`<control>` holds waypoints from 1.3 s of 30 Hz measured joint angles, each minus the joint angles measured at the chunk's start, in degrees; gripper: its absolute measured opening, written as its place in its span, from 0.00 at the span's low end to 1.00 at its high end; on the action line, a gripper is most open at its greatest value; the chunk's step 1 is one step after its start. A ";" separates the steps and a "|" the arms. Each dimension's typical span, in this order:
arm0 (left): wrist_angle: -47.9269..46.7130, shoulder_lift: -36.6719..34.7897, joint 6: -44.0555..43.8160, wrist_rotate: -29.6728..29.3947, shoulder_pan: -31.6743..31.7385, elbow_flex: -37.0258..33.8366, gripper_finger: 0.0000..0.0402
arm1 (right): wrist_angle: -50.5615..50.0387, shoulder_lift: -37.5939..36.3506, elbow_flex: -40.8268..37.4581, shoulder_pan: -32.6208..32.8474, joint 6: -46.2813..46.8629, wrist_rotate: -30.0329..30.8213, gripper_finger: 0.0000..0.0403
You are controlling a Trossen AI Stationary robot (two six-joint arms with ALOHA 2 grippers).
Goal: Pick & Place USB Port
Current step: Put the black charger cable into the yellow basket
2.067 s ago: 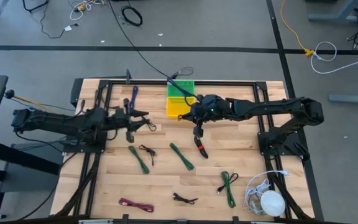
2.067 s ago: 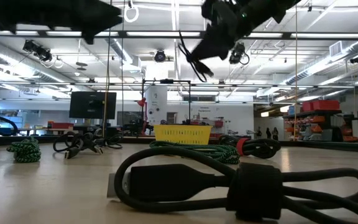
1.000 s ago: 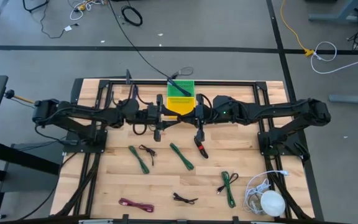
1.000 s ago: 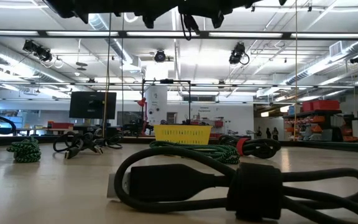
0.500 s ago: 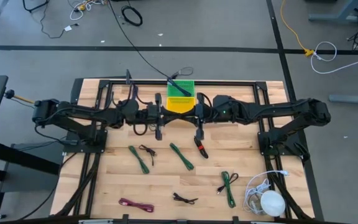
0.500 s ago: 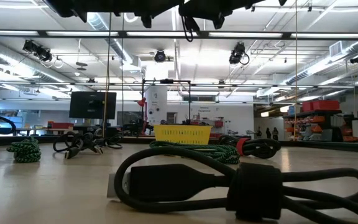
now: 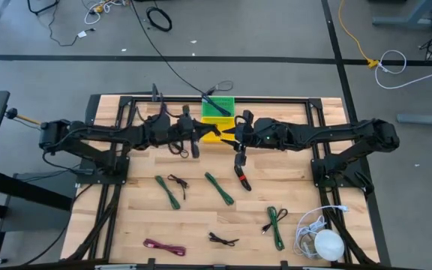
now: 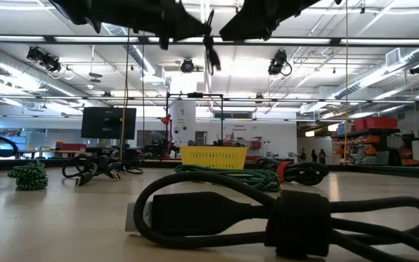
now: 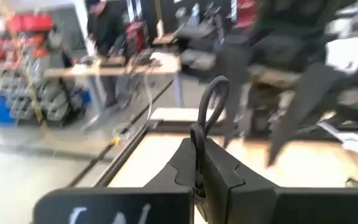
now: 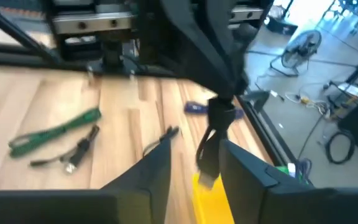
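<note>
The left gripper is clamped on a looped black USB cable, held in the air just beside the yellow slatted plastic basket. The right gripper, fingers spread and empty, hovers on the basket's other side. This looks like the carry step; next, move over the basket and release.

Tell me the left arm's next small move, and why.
Probably shift the left gripper a little further over the yellow basket, then release. It is shut on a black cable that hangs close by the basket. The right gripper is open and holds nothing.
</note>
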 joint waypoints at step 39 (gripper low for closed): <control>-34.23 26.29 -1.19 -0.38 9.84 21.92 0.03 | -4.79 -0.18 -0.02 -0.09 -0.92 2.96 0.30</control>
